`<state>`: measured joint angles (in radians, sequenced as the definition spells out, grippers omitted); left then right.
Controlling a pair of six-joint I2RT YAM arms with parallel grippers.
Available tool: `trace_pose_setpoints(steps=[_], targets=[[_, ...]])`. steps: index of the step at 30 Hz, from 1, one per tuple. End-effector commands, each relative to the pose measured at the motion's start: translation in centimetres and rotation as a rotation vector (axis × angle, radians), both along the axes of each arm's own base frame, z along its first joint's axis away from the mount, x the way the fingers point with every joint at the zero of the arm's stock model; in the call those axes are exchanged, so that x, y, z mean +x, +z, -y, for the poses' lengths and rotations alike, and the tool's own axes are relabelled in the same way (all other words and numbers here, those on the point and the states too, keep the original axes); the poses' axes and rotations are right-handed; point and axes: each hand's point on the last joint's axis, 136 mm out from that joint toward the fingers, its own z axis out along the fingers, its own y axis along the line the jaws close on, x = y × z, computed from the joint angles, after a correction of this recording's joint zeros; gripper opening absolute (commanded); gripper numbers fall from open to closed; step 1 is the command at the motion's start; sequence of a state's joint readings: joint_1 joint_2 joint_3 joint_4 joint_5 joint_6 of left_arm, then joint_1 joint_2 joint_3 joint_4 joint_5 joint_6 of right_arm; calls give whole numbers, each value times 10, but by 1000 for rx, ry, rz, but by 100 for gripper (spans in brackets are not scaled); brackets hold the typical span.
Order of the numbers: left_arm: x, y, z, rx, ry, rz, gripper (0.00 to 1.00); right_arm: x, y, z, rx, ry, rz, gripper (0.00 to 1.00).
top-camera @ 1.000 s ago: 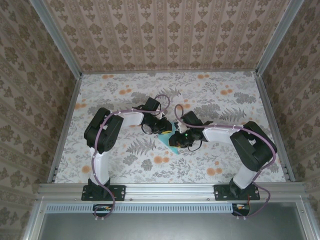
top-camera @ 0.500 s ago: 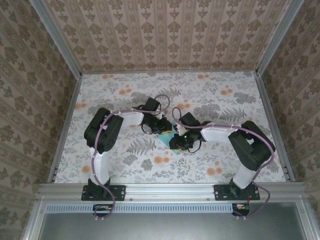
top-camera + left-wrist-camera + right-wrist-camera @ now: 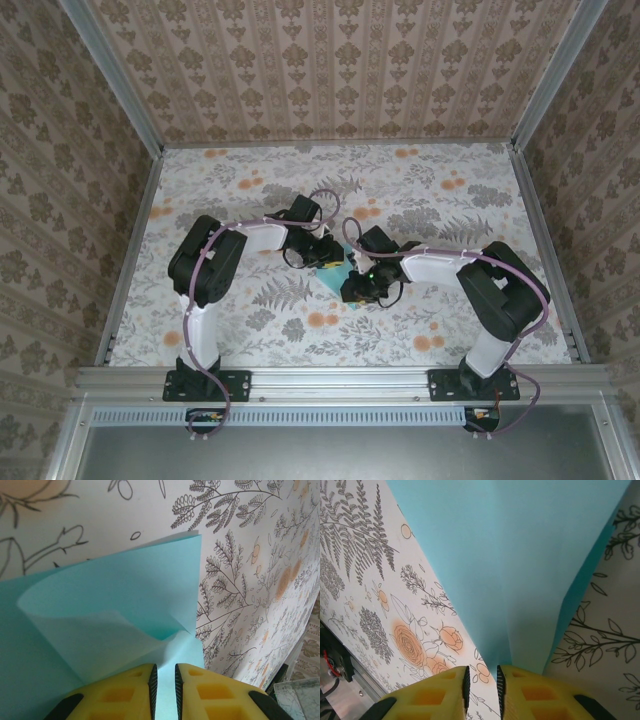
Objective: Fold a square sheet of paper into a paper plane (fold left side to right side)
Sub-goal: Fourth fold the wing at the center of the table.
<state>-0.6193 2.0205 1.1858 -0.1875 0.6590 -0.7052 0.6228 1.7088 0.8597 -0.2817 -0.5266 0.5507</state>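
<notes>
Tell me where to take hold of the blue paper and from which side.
Pinch the square sheet of paper at its lifted, curled edge, coming in edge-on from the side of the left arm. That flap stands off the table, so fingers can likely close above and below it.

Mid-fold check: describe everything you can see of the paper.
The paper is thin, plain light blue, matte. It sits near the middle of the tabletop, not flat: one layer curls over another in a soft, uncreased bend. The left gripper pinches one edge; the right gripper is still partly open at another, where two layers meet.
</notes>
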Motion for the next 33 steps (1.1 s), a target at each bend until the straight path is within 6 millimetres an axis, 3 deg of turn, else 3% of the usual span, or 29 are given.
trace_pose_setpoints(steps=[1,23,33], targets=[[-21,-43,-27,155,12,-84,21,-8,-6,6,-55,16,-31,24],[-21,-43,-28,158,13,-82,21,-22,-28,19,-122,2,-87,12],[-20,-43,-28,161,15,-81,21,-11,5,2,2,-20,-24,11]])
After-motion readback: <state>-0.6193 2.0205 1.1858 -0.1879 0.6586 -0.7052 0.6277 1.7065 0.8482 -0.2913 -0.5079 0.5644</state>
